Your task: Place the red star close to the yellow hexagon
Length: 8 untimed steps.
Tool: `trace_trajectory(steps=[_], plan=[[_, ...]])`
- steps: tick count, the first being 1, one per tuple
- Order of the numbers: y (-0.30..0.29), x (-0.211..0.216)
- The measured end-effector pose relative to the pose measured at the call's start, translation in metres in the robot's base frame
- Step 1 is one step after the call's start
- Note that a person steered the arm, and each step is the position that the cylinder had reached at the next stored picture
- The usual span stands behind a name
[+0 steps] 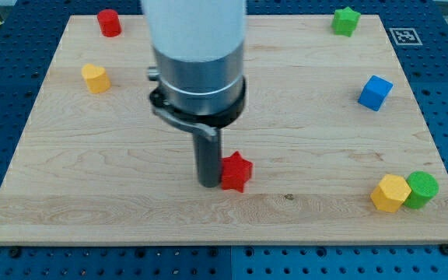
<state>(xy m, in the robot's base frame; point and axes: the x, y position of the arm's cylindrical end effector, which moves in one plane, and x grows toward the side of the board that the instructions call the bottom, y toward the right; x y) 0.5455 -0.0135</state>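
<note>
The red star (236, 171) lies on the wooden board (92, 179) below the middle. My tip (208, 183) stands right against the star's left side. The yellow hexagon (390, 193) lies near the view's bottom right corner, far to the right of the star. It touches a green cylinder (421, 189) on its right.
A blue cube (375, 92) lies at the right edge and a green star (346, 20) at the top right. A red cylinder (109, 22) sits at the top left, a yellow heart-shaped block (95, 78) below it. The arm's body hides part of the top middle.
</note>
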Motion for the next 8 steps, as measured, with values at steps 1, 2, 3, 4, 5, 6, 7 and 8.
trace_trajectory(steps=[1, 2, 3, 4, 5, 6, 7, 8], plan=[[0.039, -0.010], [0.086, -0.022], [0.138, -0.034], [0.195, -0.047], [0.225, -0.050], [0.229, -0.050], [0.224, -0.050], [0.212, -0.050]])
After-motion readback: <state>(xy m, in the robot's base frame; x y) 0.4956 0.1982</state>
